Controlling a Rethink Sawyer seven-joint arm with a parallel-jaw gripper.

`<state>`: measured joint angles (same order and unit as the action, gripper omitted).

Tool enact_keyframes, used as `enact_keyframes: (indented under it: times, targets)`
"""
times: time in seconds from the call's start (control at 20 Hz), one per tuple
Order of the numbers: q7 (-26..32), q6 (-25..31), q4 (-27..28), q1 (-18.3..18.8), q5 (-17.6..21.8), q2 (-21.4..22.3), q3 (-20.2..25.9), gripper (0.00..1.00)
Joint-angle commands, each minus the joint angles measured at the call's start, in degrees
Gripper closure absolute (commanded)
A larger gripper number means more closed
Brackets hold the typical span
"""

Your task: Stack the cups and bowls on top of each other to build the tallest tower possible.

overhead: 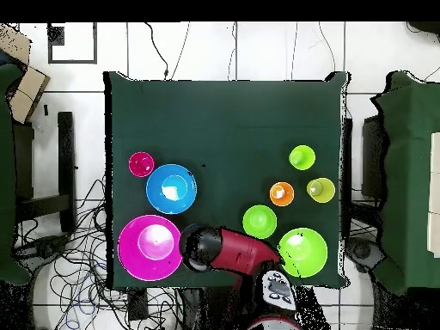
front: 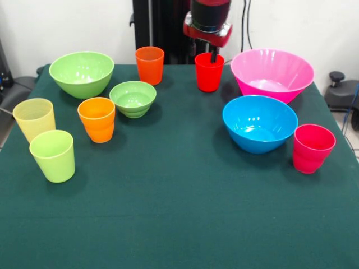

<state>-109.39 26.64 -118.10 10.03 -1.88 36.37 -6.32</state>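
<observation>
Nothing stacked yet; no tower stands. Pincer hangs over the red cup, one finger dipping inside the rim, apparently to pinch the wall. Whether it has closed, I cannot tell. Pink bowl and blue bowl sit just beside, likely bases since they are widest. Remaining cups and both green bowls lie scattered, upright, apart. Tabletop wears dark green cloth. White tiled floor, loose cables around.

Bright cups and bowls on a dark green surface

Pink bowl, blue bowl, two green bowls; cups are yellow, lime, orange, red, pink.
</observation>
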Motion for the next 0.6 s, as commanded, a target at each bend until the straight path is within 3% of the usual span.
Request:
enact_keyframes:
  times: [0.05, 0.6]
  targets:
    - [-0.6, -5.24, 4.72, 1.84, 4.52, -2.81, 5.11, 0.0]
    - [-2.05, -5.84, 6.22, 1.58, 6.13, -4.24, 5.43, 0.0]
